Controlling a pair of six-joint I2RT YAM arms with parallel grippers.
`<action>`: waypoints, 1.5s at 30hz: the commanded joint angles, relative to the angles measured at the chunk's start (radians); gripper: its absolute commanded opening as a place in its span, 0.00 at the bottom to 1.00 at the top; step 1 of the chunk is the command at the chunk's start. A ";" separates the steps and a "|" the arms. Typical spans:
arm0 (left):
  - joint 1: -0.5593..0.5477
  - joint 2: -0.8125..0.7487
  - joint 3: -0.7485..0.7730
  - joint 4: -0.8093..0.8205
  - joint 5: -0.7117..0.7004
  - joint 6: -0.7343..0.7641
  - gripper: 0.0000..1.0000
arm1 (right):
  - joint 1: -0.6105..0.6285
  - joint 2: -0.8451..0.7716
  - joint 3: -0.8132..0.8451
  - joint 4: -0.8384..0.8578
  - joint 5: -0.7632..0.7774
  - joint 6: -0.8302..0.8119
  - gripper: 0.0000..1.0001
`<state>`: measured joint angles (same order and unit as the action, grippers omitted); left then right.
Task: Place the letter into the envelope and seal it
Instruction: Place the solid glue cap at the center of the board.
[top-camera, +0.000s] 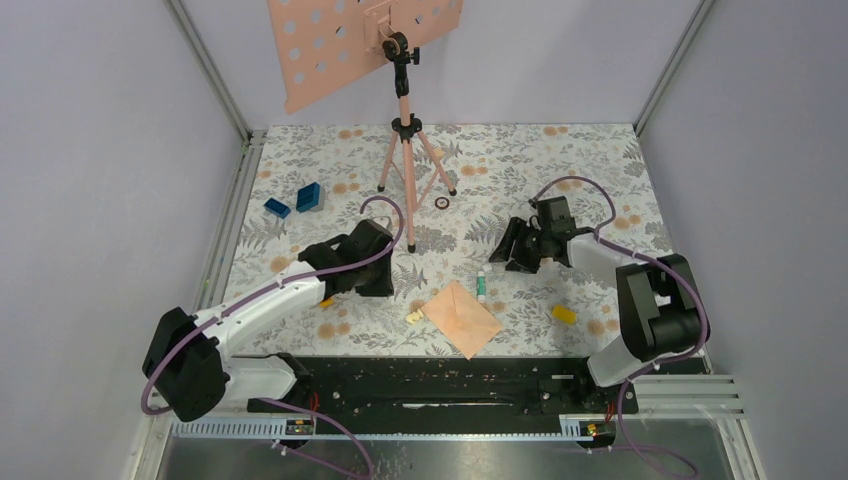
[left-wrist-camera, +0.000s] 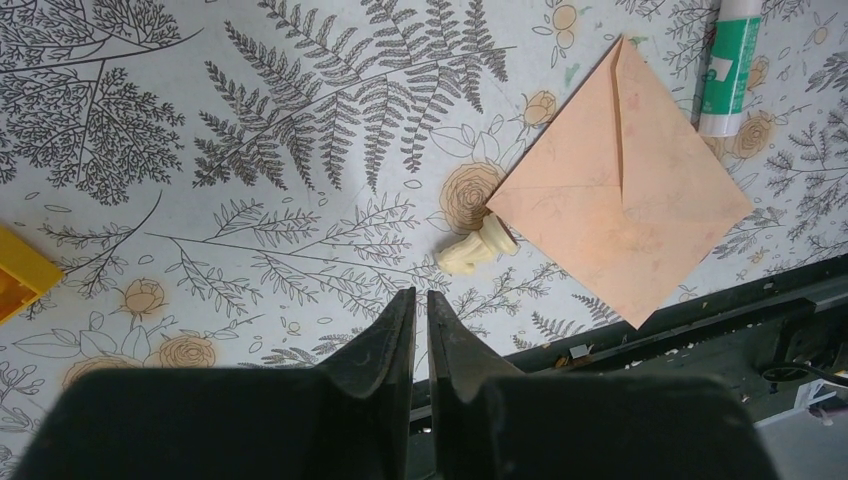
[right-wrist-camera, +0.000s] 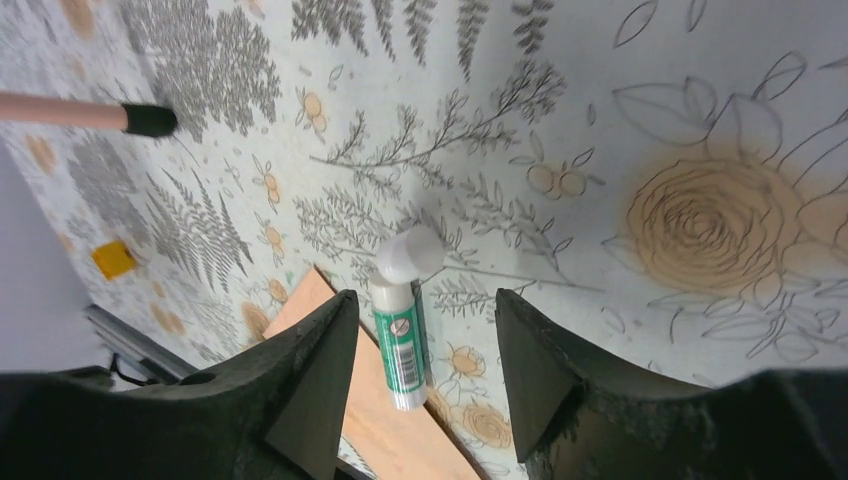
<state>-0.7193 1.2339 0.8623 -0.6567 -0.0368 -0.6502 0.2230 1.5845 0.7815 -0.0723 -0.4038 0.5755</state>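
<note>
Right gripper (right-wrist-camera: 422, 300) has its jaws standing wide apart with nothing in them. It hangs near a green and white glue stick (right-wrist-camera: 400, 340), which lies on the table just on the near side of its fingertips with its white cap pointing away from the envelope (right-wrist-camera: 400, 440). The envelope itself is just past the stick's other end, on the near side of this gripper. They're so close that I can't tell if stick and paper touch.

Left gripper (left-wrist-camera: 420, 330) is pinched together, only a sliver of gap showing, and it holds nothing. It sits off the envelope's left side, near but clear of it.

The peach envelope lies flat on the floral table cover (top-camera: 600, 160), turned like a diamond, diagonal fold lines facing up, its near corner right at the black rail (top-camera: 440, 385). A little cream-coloured piece (left-wrist-camera: 480, 250) sits against its left corner. A yellow block (top-camera: 565, 314) is off to the envelope's right, well apart.
</note>
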 joint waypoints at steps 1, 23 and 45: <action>-0.005 0.008 0.053 0.019 -0.008 0.017 0.10 | 0.062 -0.086 0.043 -0.124 0.136 -0.098 0.60; -0.013 -0.007 0.002 0.048 0.001 0.051 0.10 | 0.069 -0.154 0.013 -0.286 0.245 0.509 0.78; -0.014 -0.019 -0.014 0.052 -0.033 0.073 0.10 | 0.107 0.041 0.069 -0.204 0.199 0.642 0.58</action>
<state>-0.7277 1.2358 0.8478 -0.6296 -0.0349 -0.5976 0.3202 1.5948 0.8062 -0.3050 -0.1967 1.1862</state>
